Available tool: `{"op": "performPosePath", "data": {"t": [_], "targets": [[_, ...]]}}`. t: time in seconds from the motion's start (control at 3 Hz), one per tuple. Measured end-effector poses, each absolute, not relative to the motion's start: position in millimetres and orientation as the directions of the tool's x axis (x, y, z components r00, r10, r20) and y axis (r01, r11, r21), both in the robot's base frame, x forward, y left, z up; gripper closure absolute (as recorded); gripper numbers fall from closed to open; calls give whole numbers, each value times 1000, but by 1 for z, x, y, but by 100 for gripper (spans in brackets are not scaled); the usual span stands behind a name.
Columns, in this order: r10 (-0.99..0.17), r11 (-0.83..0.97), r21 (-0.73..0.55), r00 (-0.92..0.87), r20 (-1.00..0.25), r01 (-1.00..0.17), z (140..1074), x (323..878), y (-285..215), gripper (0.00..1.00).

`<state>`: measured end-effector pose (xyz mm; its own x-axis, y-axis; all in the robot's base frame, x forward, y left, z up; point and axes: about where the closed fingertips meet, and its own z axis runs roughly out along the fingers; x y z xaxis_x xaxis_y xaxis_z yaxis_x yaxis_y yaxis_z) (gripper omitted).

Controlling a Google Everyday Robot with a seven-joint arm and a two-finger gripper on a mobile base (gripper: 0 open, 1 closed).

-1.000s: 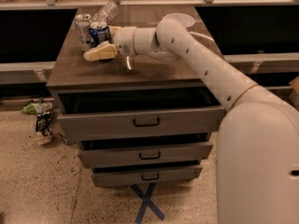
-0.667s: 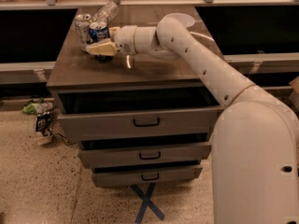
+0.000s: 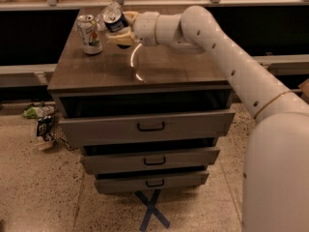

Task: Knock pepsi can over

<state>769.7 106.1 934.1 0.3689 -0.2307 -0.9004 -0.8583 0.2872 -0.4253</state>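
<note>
The blue pepsi can [image 3: 115, 20] is at the back left of the brown cabinet top [image 3: 159, 66]. It is tilted, with its silver top pointing up and to the left. My gripper [image 3: 121, 29] is right against the can, at its lower right side, with the white arm reaching in from the right. A silver-white can [image 3: 89, 34] stands upright just left of the pepsi can. A clear plastic bottle [image 3: 102, 16] is partly hidden behind the pepsi can.
The cabinet has three drawers, each pulled slightly open, the top one [image 3: 149, 125] widest. Litter [image 3: 41, 122] lies on the floor at the left. A blue tape cross [image 3: 152, 209] marks the floor in front. A shelf rail runs behind the cabinet.
My gripper has moved back and up against the pepsi can. The can stood upright before and now leans over. The silver-white can has stayed upright.
</note>
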Motion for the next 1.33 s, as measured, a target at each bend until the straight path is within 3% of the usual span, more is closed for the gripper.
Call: {"op": "performPosePath", "data": {"t": [0.33,0.67,1.33], "targets": [[-318,227,-623,548,-774,-748,950,760,95,100],[-385,103,-731,650,-655,-675,957,764,98,100],[-491,-176,-747,715,-499,-642,959,782,100,100]]}}
